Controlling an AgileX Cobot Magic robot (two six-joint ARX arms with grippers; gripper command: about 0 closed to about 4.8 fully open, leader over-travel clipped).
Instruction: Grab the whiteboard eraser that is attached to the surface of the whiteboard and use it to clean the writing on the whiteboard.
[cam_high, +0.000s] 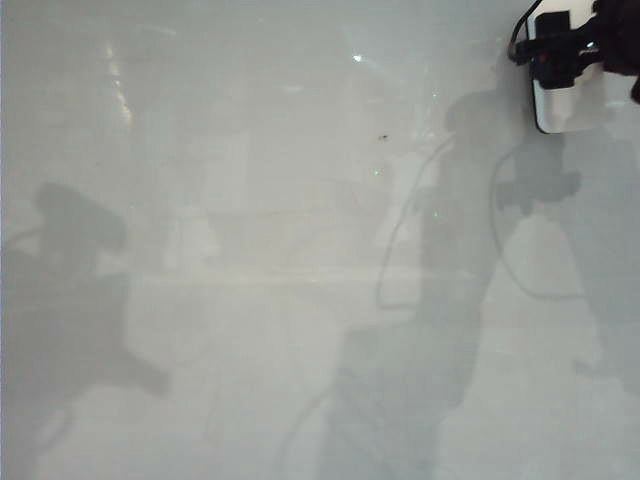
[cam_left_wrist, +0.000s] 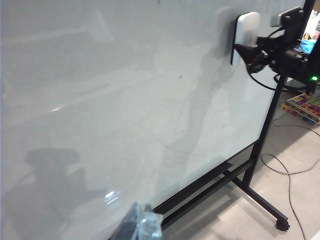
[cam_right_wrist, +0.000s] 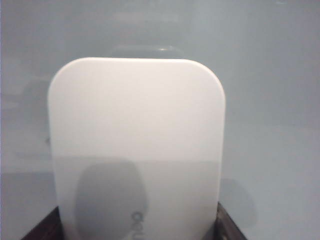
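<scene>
Whiteboard (cam_high: 250, 300), broad, glossy and pale grey, fills the exterior view with only soft shadows and one tiny dark speck (cam_high: 384, 137) near its upper middle; wide bare surface spreads away from the eraser. Whiteboard eraser (cam_right_wrist: 137, 150), a smooth white rounded-corner block, sits flat against the board near its upper right corner. Right hand (cam_high: 560, 62), black, is clamped across the eraser's sides. Left hand (cam_left_wrist: 142, 225) hangs by the board's lower edge, shut and empty.
</scene>
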